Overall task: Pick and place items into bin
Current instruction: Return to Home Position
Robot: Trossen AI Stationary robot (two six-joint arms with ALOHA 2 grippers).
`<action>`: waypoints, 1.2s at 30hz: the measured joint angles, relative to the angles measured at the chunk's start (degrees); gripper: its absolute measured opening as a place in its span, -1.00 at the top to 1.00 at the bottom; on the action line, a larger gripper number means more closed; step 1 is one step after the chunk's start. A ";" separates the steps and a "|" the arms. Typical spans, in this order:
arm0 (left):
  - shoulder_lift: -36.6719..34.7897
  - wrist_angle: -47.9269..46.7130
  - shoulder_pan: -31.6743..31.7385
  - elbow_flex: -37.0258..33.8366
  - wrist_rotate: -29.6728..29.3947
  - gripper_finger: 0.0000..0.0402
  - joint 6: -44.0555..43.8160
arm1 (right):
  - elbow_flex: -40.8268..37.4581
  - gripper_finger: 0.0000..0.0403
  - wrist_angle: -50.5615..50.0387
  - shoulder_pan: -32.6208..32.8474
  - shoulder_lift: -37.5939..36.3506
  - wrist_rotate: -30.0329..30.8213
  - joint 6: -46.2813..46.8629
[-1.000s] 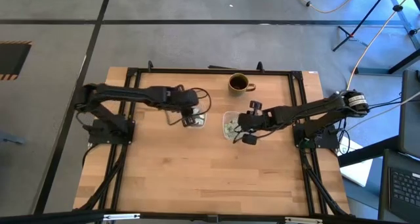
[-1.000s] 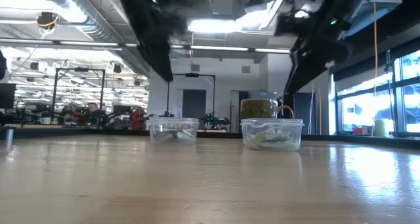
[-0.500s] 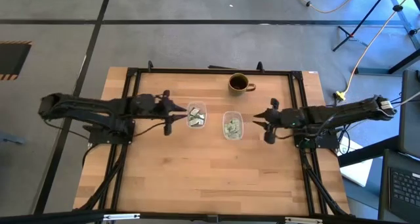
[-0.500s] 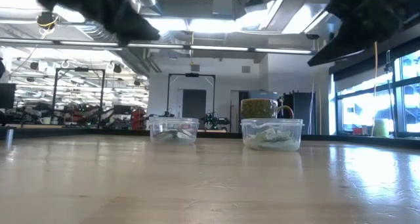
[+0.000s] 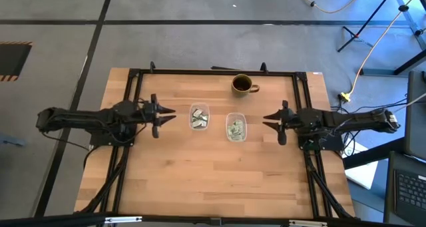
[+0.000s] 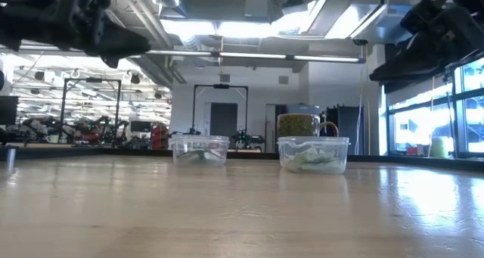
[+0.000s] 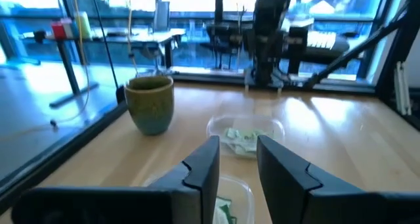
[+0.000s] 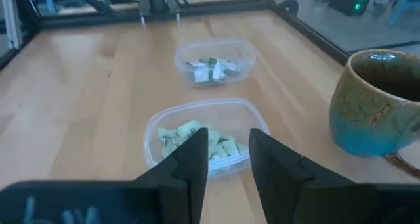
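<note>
Since no loose packets show anywhere on the bare wooden tabletop (image 5: 200,180), I'd say the sorting is basically finished and this is just the arms parking.

The small flat packets are all inside 2 clear plastic bins sitting side by side, near but not touching, around the middle of the tabletop. The left clear bin (image 5: 198,108) holds the white-and-green packets (image 8: 210,67), and the right clear bin (image 8: 157,122) holds the pale green packets (image 8: 197,142), so each kind gets its own bin.

The left pincer (image 5: 170,114) hovers between the left edge and the left bin, pointing at it. From its wrist view the fingers (image 7: 203,165) are only a little apart, with nothing between them. The right pincer (image 5: 267,118) mirrors it between the right bin and the right edge, with the same narrow gap and also empty. Both ride well above the wood in the low view, which makes sense for a rest pose: clear of the bins, nothing to knock over.

A brown-green glazed ceramic mug (image 5: 242,84) stands upright near the back edge, behind the bins. I can't tell if anything's in it.
</note>
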 joint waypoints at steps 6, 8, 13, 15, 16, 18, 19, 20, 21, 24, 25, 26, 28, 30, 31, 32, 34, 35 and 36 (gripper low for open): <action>-8.80 1.07 0.00 -3.96 -0.02 0.54 1.04 | -2.89 0.43 0.63 -1.78 -6.98 -1.33 -1.11; -11.22 0.96 0.00 -4.72 -0.02 0.55 1.85 | -3.95 0.43 0.25 -2.32 -9.24 -1.41 -1.13; -16.21 -1.10 0.00 -5.97 -0.83 0.55 2.93 | -5.45 0.43 0.24 -3.05 -14.27 -3.90 -2.47; -17.86 -2.93 0.00 -5.97 -1.75 0.55 3.02 | -5.88 0.43 0.19 -3.03 -16.41 -4.07 -2.67; -18.57 -3.73 0.00 -5.97 -2.28 0.55 3.02 | -6.18 0.43 0.13 -3.04 -17.60 -4.44 -2.78; -19.84 -5.20 0.00 -5.97 -2.93 0.55 3.02 | -6.74 0.43 -0.04 -3.03 -19.96 -5.88 -3.04; -20.40 -5.53 0.00 -5.97 -2.97 0.55 3.02 | -7.04 0.43 -0.16 -3.03 -21.31 -6.93 -3.25; -20.95 -5.82 0.00 -5.97 -3.02 0.55 3.02 | -7.14 0.43 -0.66 -3.03 -22.64 -7.79 -3.45; -21.36 -6.05 0.00 -5.97 -3.02 0.55 3.02 | -7.13 0.43 -1.06 -3.03 -23.22 -8.36 -3.75; -22.60 -7.50 0.01 -5.97 -3.27 0.55 3.02 | -7.03 0.43 -1.72 -3.04 -22.89 -8.51 -3.90; -22.69 -7.79 0.00 -5.97 -3.39 0.55 3.01 | -6.96 0.43 -1.29 -3.08 -22.92 -8.50 -4.04; -22.84 -8.56 0.00 -5.98 -3.62 0.55 2.93 | -6.95 0.43 -1.33 -3.10 -23.16 -8.47 -4.05; -22.84 -9.16 0.02 -6.01 -3.77 0.55 2.24 | -6.95 0.43 -1.23 -3.10 -23.11 -8.41 -4.06; -22.86 -9.86 0.00 -6.01 -3.89 0.55 1.31 | -6.95 0.43 -1.09 -3.13 -23.07 -8.39 -4.06; -22.86 -10.31 0.00 -6.01 -3.89 0.55 0.48 | -6.96 0.43 -1.10 -3.12 -23.08 -8.37 -4.06; -22.86 -10.62 0.00 -6.01 -3.87 0.55 -0.02 | -7.07 0.43 -0.89 -3.12 -23.07 -8.37 -4.06; -22.86 -11.15 0.00 -6.01 -3.86 0.55 -0.51 | -7.42 0.43 -0.71 -3.12 -23.09 -8.37 -4.06; -22.86 -11.51 0.00 -6.01 -3.96 0.55 -0.55 | -7.92 0.43 -0.36 -3.12 -23.09 -8.37 -4.06; -22.83 -11.63 0.00 -6.01 -4.17 0.55 -0.59 | -8.28 0.43 -0.37 -3.12 -23.07 -8.35 -4.06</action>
